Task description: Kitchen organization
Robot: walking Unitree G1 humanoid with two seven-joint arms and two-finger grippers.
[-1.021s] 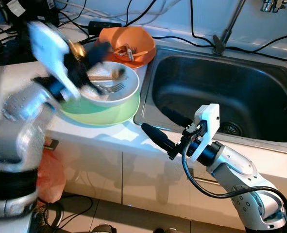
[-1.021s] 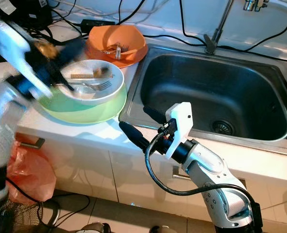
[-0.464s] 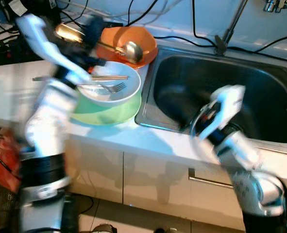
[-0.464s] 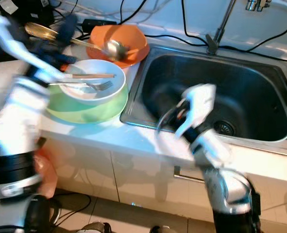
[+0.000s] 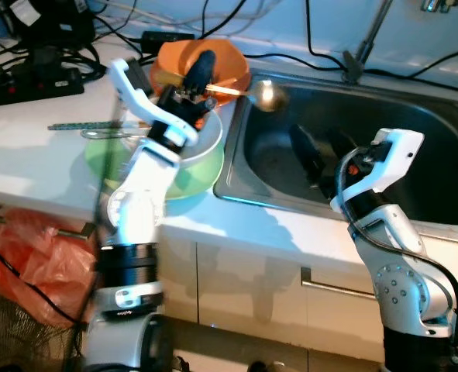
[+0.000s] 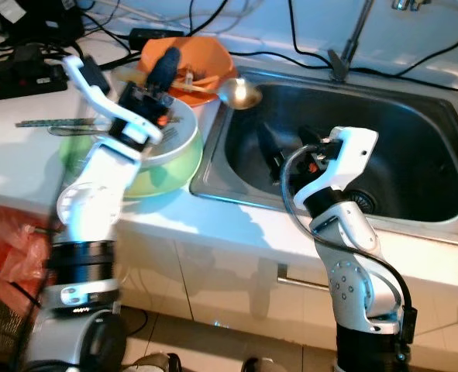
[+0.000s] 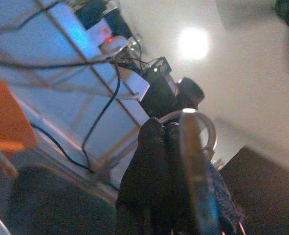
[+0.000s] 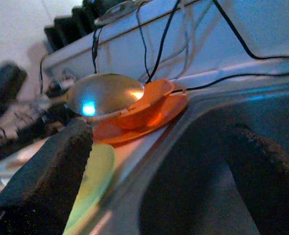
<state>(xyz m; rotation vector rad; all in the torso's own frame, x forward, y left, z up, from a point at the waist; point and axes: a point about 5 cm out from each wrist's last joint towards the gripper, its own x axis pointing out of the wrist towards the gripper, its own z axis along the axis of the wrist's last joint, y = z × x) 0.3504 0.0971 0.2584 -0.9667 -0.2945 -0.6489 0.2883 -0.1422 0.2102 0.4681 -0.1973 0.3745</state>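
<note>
My left gripper (image 5: 200,74) is pinching the handle of a ladle (image 5: 269,94), holding its metal bowl out over the far-left corner of the sink (image 5: 414,147), just past the orange bowl (image 5: 230,60). My right gripper (image 5: 315,153) is held about level above the sink with its fingers spread apart, gripping nothing. A white bowl (image 6: 176,138) is sitting in a green bowl (image 5: 196,172) on the counter (image 5: 27,147), beside the sink.

Head pair high, wrist pair close.
Looked down from above at counter edge and sink (image 5: 383,116), both eyes sharing it; wrist views sat low, near, angled up past orange bowl (image 8: 134,115) toward cabled wall (image 7: 76,73).
</note>
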